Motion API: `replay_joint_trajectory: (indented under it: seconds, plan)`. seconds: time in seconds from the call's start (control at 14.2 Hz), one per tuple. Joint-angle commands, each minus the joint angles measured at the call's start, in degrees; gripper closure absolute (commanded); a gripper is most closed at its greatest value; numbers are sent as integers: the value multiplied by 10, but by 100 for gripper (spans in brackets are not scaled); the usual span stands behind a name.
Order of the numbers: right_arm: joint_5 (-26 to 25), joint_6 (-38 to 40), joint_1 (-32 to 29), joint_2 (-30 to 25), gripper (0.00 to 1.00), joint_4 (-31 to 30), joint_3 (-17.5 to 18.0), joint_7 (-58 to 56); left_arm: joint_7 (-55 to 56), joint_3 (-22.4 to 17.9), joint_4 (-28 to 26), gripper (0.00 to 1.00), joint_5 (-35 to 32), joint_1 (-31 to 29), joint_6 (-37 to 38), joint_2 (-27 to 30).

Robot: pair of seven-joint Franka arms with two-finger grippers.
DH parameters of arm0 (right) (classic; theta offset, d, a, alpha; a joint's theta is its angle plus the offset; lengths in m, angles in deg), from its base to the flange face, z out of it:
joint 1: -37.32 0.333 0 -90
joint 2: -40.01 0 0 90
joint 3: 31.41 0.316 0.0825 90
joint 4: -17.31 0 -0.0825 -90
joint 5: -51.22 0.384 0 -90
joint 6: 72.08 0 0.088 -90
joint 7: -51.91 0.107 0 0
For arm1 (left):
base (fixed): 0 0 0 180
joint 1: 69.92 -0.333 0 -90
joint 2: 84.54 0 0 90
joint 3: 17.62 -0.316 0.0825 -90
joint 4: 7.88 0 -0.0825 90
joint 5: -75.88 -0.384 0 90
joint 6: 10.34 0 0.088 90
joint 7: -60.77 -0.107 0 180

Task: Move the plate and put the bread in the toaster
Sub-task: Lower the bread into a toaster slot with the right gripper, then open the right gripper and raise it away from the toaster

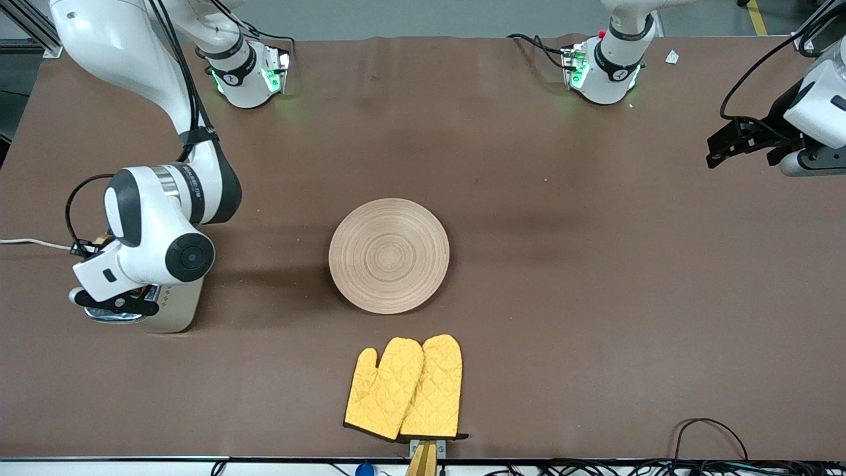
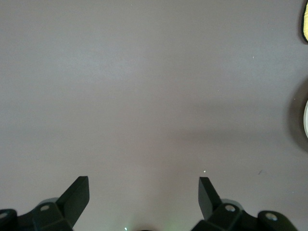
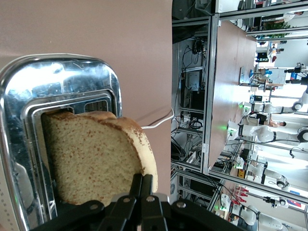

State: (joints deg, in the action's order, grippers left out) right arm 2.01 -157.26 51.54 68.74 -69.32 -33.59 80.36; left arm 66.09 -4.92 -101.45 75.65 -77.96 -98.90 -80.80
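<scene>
The right gripper (image 3: 143, 190) pinches the bread (image 3: 96, 159) over the toaster (image 3: 62, 91) slot — lower it straight, then let go. The left gripper (image 2: 144, 197) waits, fingers wide, holding nothing.

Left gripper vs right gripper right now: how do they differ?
The left gripper is open and empty; the right gripper is shut on the bread.
The left gripper waits over bare table at its own end; the right gripper is over the toaster, the slice partly in a slot.
Both have black fingers.
</scene>
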Motion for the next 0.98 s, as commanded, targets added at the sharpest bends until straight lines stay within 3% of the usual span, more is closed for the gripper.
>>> replay_joint_trajectory:
  seconds: [0.0, 0.21, 0.35, 0.42, 0.77, 0.84, 0.91]
  plan:
    - [-12, -16, -10, -24, 100, -37, 9, 2, 0, 2, 6, 0, 0, -3, 8, 0]
    - [-10, -17, -10, -22, 97, -38, 9, 2, -1, 2, 6, 0, -2, -3, 7, 0]
    - [-6, -14, -10, -19, 59, -36, 9, 7, -1, 2, 6, 0, -2, -3, 7, 0]
    - [-5, -14, -10, -18, 46, -35, 9, 18, -1, 2, 6, 0, -2, -3, 7, 0]
    - [7, -17, -10, -10, 6, -31, 10, 23, -1, 1, 7, 0, -2, -3, 7, 0]
    - [11, -17, -11, -10, 0, -25, 11, 22, -2, 2, 7, 0, -2, -3, 7, 0]
    - [29, -16, -10, -11, 0, -14, 12, 17, -3, 2, 7, 0, -2, -3, 7, 0]
